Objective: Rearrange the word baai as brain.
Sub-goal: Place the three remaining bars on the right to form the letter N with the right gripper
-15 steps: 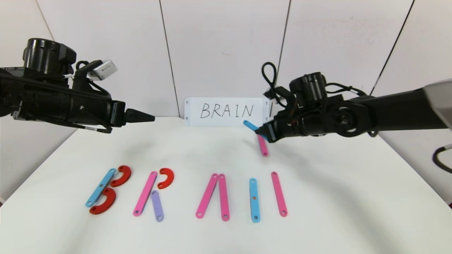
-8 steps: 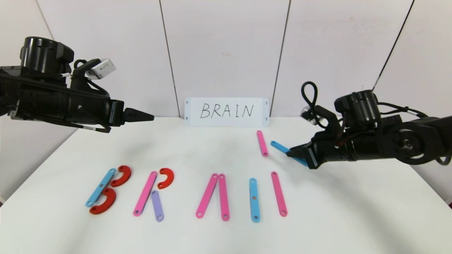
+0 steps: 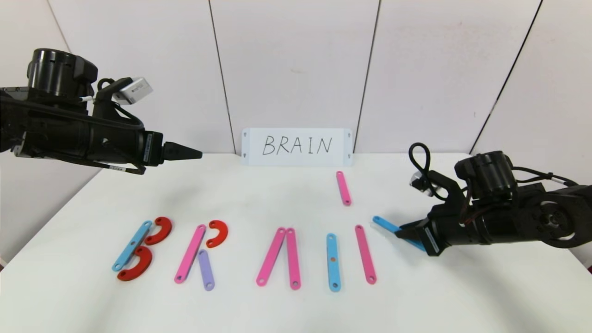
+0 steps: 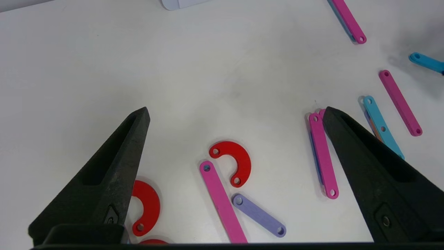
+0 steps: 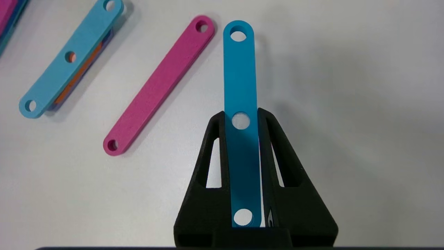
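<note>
Working off the white BRAIN card (image 3: 296, 146) as reference, left to right. Our left gripper (image 3: 196, 153) hung parked in the air well left of the card, jaws spread wide, nothing between them. On the table (image 3: 92, 305) in front of the card the row read: B (image 3: 138, 250) from a blue strip and two red curves, R (image 3: 200, 253) from a pink strip, a red curve and a purple leg, A (image 3: 280, 257) as two pink strips meeting at the top with no crossbar, I (image 3: 333, 262) as a single blue strip, then one pink strip (image 3: 365, 253) standing as the first stroke of N. A spare short pink strip (image 3: 343, 188) lay just in front of the card's right end. Our right gripper (image 3: 401, 233) sat low, right of that N stroke, jaws clamped flat on a blue strip (image 3: 388, 226); the wrist view showed the strip running straight out along the jaw line, free end forward. That free end pointed toward the top of the N stroke, close but apart from it. Our read: this was the N diagonal, so the long axis needed to slant down and away from the stroke's top. Right arm was plainly the nearer one.
</note>
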Tool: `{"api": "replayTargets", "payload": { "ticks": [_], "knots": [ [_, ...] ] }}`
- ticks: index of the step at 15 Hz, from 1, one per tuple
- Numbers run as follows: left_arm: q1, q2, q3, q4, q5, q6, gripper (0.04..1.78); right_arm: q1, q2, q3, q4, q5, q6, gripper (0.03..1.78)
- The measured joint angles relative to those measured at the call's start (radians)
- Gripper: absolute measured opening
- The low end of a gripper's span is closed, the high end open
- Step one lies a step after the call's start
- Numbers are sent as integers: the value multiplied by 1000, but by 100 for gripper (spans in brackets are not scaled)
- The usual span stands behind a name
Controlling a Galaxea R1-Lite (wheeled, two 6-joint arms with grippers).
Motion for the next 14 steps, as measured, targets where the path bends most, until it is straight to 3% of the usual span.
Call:
{"api": "replayTargets", "payload": {
  "ticks": [9, 14],
  "knots": [
    [0, 0, 1, 0, 0, 0, 174, 23, 14, 30, -4, 0, 1, 27],
    [0, -1, 1, 0, 0, 0, 174, 24, 49, 53, -134, -5, 14, 27]
  ]
}}
